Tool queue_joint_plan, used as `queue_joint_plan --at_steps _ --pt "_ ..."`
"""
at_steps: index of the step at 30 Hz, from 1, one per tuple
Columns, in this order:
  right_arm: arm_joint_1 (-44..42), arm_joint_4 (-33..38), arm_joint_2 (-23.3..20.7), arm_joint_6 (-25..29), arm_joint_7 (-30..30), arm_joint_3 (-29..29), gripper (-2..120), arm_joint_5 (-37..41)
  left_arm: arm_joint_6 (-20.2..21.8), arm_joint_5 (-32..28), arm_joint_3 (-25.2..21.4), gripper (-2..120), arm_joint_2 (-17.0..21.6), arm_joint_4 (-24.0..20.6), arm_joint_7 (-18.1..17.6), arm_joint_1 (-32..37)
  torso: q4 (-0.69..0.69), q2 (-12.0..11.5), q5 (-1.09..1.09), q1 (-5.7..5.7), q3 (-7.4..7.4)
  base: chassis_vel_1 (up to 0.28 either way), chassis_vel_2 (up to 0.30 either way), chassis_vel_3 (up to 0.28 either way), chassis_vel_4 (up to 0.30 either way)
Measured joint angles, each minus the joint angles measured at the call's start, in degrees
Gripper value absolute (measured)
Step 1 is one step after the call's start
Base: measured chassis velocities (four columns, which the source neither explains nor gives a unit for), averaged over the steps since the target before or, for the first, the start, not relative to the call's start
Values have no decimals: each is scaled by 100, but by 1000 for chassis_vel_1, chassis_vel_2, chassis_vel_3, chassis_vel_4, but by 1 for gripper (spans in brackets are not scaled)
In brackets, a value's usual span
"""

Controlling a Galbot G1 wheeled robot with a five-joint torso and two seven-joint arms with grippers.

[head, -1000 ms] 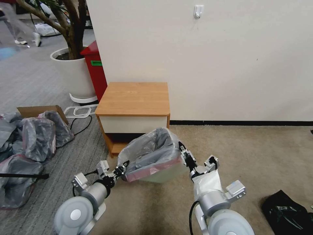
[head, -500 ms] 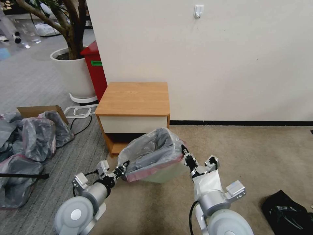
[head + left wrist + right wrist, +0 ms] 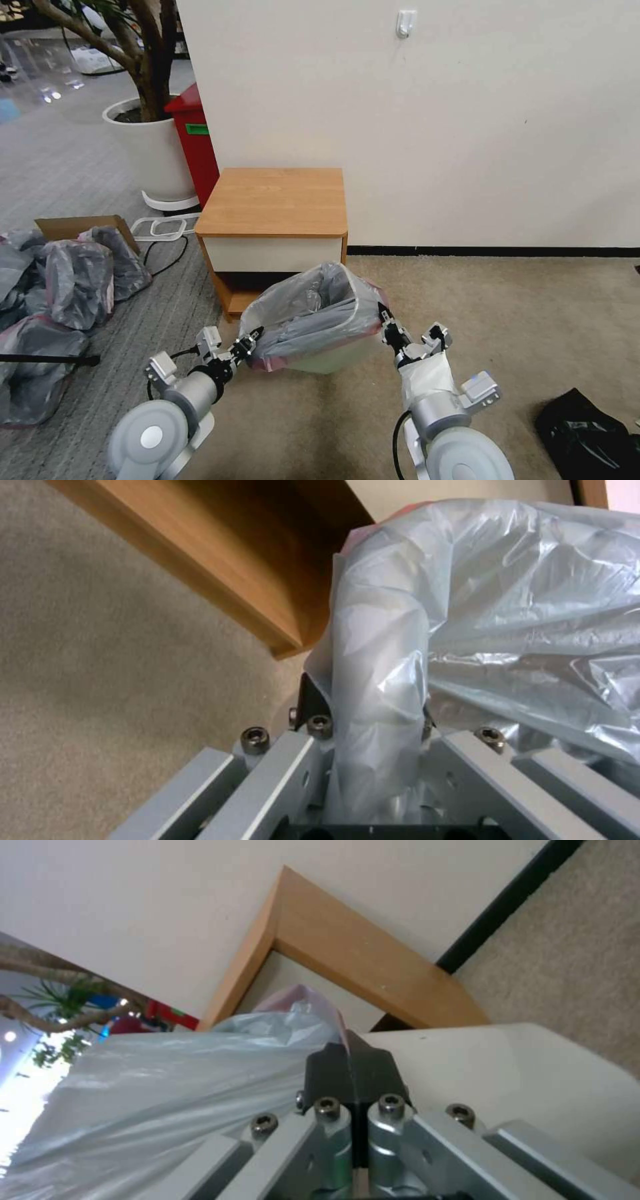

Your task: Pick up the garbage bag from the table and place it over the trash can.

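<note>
Garbage bag (image 3: 313,313), thin crinkly translucent grey plastic with a pink-red rim band, is draped over the small cream-beige plastic trash can (image 3: 333,357) on the carpet, just in front of the light-wood bench (image 3: 273,200)! Left gripper (image 3: 248,341) has its jaws clenched on the film-covered rim at the can's left side. Right gripper (image 3: 385,323) pinches the pink band at the right edge, jaws clamped tight. This film looks feather-light, floppy and slippery, easy to tear, I'd say. Best hold is the doubled rim band, both sides, spreading evenly.
</note>
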Motion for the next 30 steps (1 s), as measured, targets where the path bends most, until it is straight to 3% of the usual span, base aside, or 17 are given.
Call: queue_joint_plan --at_steps 11,20,22,25,28,30 --pt "35 -107 -126 1 -105 29 3 -63 9 -28 -16 3 59 57 10 -55 0 0 0 0 0 0 0 0 0" --pt "-403 477 -720 -89 -760 380 35 392 16 503 -34 3 319 220 -36 -243 0 0 0 0 0 0 0 0 0" --pt "-462 654 -873 -164 -954 637 45 403 62 697 27 3 381 223 -178 -316 -1 0 1 0 0 0 0 0 0" --pt "-403 858 -991 -421 -1252 956 53 274 127 1055 177 3 432 210 -248 -334 -1 0 1 0 0 0 0 0 0" --pt "60 1030 -1591 -919 -1826 1216 68 -276 163 1757 489 3 488 137 -265 -335 -1 0 0 0 0 0 0 0 0" --pt "220 1006 -1737 -1029 -1986 1165 73 -548 165 1943 570 3 488 103 -265 -335 -1 0 0 0 0 0 0 0 0"
